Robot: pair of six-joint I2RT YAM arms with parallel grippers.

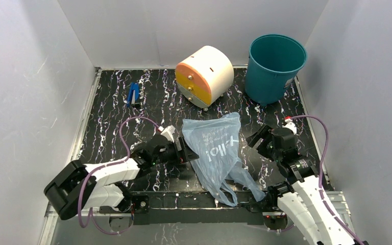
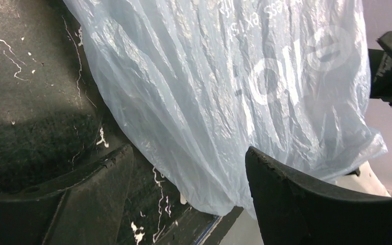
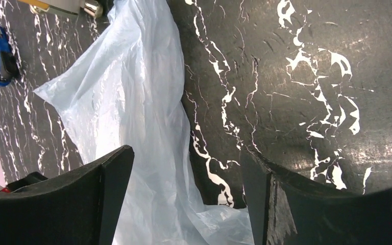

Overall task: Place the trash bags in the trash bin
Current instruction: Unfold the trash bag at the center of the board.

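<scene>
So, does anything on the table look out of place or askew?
Yes. The cream-and-orange drawer cabinet stands upright, its orange end facing sideways. The trash bag lies crumpled near the front, its handles reaching past the near edge of the table. The trash bin stands upright.

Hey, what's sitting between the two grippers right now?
The light-blue trash bag lies on the table between the left gripper and the right gripper; nothing else is there. The top external view shows it.

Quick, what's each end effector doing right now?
Left end effector: open, at the bag's edge, not gripping.
Right end effector: open, holding nothing.
</scene>
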